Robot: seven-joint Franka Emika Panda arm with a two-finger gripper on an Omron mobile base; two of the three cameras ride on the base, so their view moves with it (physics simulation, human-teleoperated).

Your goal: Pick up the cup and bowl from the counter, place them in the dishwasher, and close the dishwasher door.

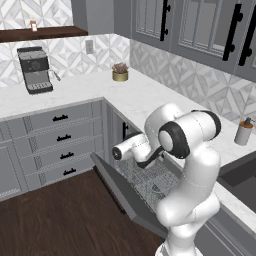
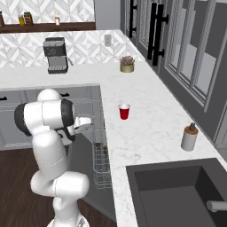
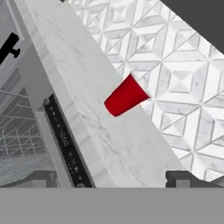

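The red cup [image 2: 124, 111] stands upright on the white counter [image 2: 146, 133], a little back from its front edge. It also lies ahead of my hand [image 3: 127, 96]. My gripper [image 3: 113, 179] is open with nothing between its fingertips [image 3: 43, 177]. It hangs just in front of the dishwasher's dark control strip [image 3: 63, 140], a little above counter height. The dishwasher door [image 1: 117, 192] is dropped open and the wire rack [image 1: 150, 180] is pulled out over it. A small round grey shape in the rack [image 1: 156, 188] looks like the bowl. My arm hides part of the rack.
A grey soap dispenser [image 2: 189, 138] stands near the dark sink [image 2: 177, 190]. A potted plant [image 2: 127, 64] and a coffee machine [image 2: 55, 54] sit further back. Drawer fronts with black handles [image 1: 62, 137] run left of the dishwasher, above dark wood floor [image 1: 60, 220].
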